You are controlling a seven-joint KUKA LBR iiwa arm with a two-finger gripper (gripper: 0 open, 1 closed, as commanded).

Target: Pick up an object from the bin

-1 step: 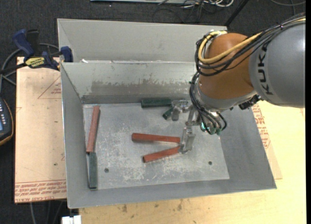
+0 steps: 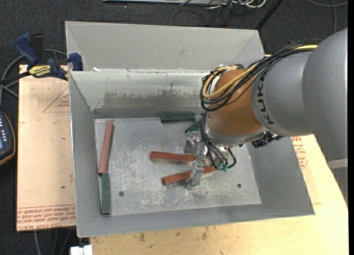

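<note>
My gripper (image 2: 194,172) hangs low over the middle of the bin floor, right of centre. Its fingers (image 2: 193,180) come down onto two red-brown flat sticks that lie one below the other there. One red stick (image 2: 170,157) points left from under the gripper. The other red stick (image 2: 178,178) lies just below it, its right end at the fingertips. Whether either stick sits between the fingers is hidden by the wrist.
A dark green block (image 2: 177,117) lies at the back wall, just behind the arm. Along the left wall lie a long reddish stick (image 2: 105,146) and below it a dark green stick (image 2: 104,194). The orange wrist cover and cables overhang the bin's right half.
</note>
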